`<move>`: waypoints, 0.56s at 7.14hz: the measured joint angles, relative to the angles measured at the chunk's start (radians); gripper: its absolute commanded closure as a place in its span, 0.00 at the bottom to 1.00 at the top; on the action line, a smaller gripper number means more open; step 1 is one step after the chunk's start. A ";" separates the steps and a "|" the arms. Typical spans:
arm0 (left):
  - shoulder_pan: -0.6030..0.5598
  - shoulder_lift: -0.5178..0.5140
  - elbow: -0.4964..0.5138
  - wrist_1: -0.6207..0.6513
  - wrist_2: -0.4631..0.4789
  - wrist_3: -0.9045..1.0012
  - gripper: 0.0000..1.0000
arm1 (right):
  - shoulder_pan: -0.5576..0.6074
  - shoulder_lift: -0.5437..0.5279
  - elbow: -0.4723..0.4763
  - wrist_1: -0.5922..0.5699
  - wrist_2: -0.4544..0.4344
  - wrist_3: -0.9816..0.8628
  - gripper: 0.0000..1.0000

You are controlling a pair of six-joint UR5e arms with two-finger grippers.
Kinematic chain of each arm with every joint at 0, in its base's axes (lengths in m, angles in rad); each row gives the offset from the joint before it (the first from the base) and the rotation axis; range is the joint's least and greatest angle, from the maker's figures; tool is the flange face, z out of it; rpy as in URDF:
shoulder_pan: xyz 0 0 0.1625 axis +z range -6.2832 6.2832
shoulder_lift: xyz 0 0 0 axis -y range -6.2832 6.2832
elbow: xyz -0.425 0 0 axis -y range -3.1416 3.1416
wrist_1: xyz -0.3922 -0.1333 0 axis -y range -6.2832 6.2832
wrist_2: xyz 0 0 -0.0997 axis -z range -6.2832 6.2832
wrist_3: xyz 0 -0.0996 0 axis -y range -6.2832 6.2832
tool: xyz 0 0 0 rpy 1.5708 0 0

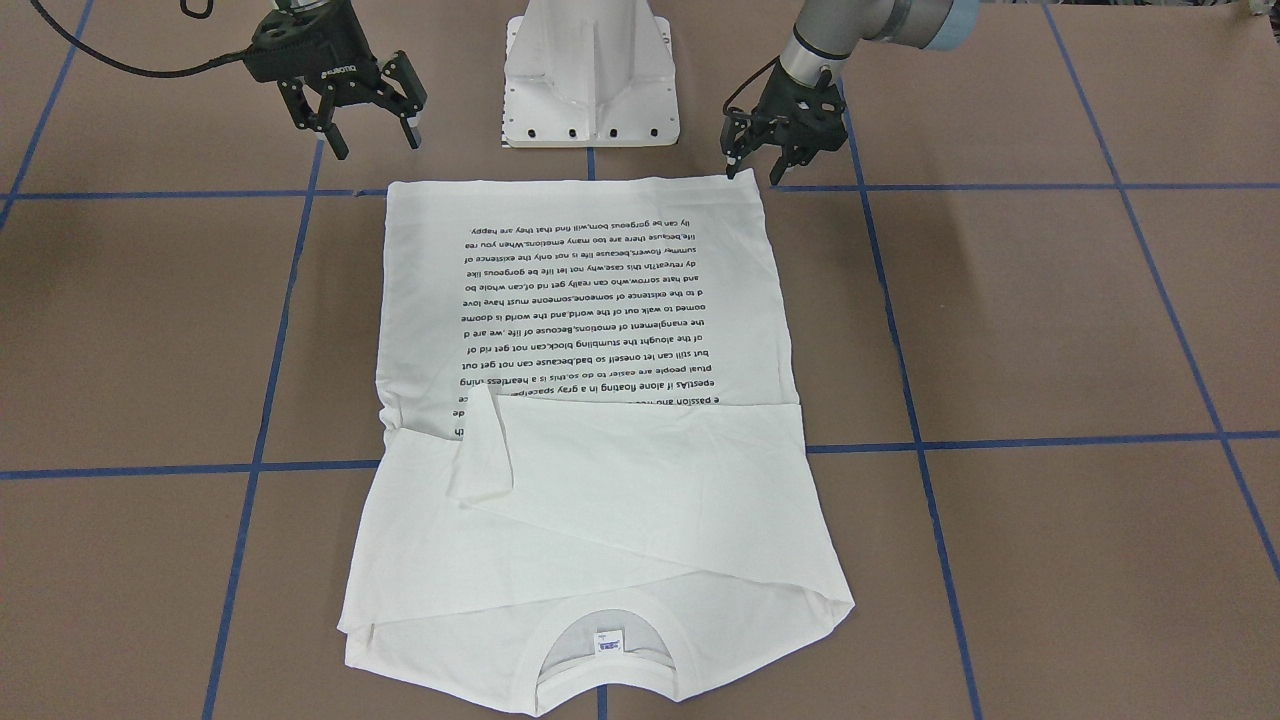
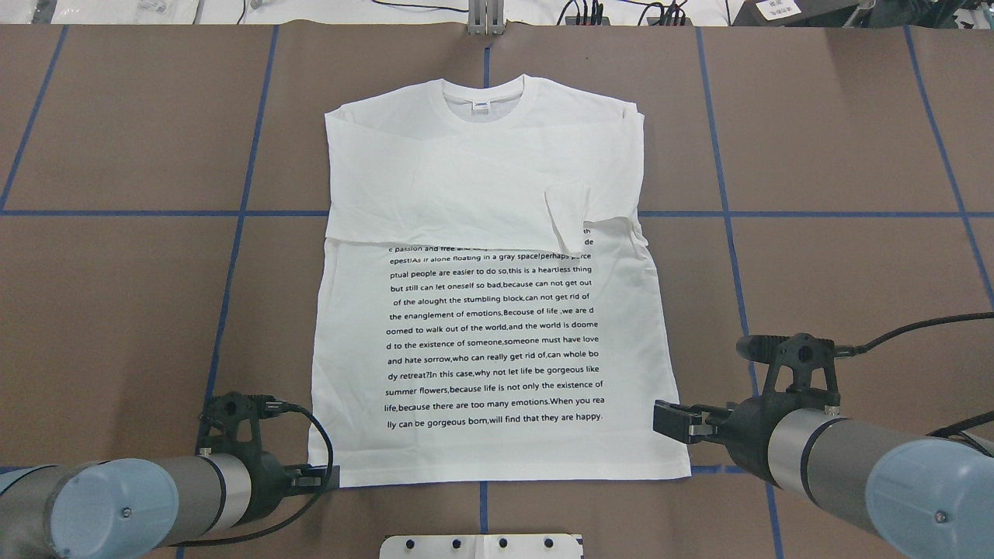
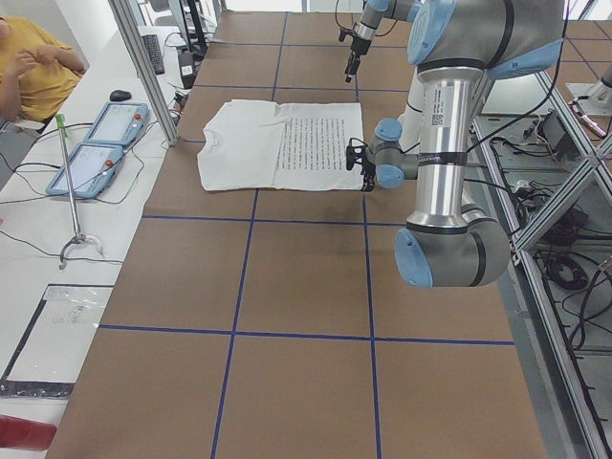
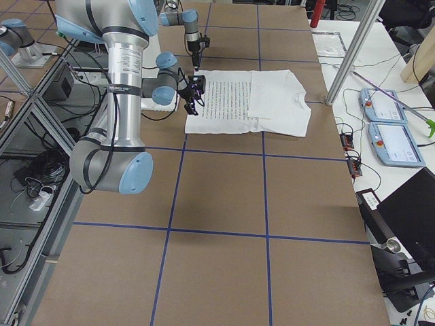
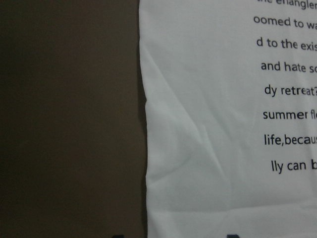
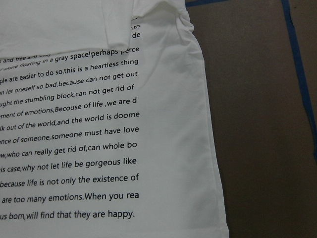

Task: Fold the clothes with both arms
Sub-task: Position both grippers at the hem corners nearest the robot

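White T-shirt (image 1: 600,300) lies flat on the desk (image 1: 1050,320). The left claw (image 1: 755,168), released, sits just beside one hem corner; the right claw (image 1: 376,145), released, near the other.

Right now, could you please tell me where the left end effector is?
In the front-facing view the left end effector hangs open on the view's right, over the T-shirt's hem corner nearest the robot, right of the white pedestal.

Overhead, front views opposed, steep down. End views farther, along brown blue-taped counter (image 3: 287,287). Wrist views close; all share white text-printed T-shirt (image 2: 349,435).
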 measured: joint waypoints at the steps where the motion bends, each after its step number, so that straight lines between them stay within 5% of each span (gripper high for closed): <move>1: 0.010 -0.003 0.004 0.002 0.000 0.000 0.34 | -0.001 0.000 0.000 0.000 0.000 0.000 0.00; 4: 0.016 -0.017 0.013 0.005 0.000 0.000 0.45 | -0.003 0.001 0.000 0.000 -0.002 -0.001 0.00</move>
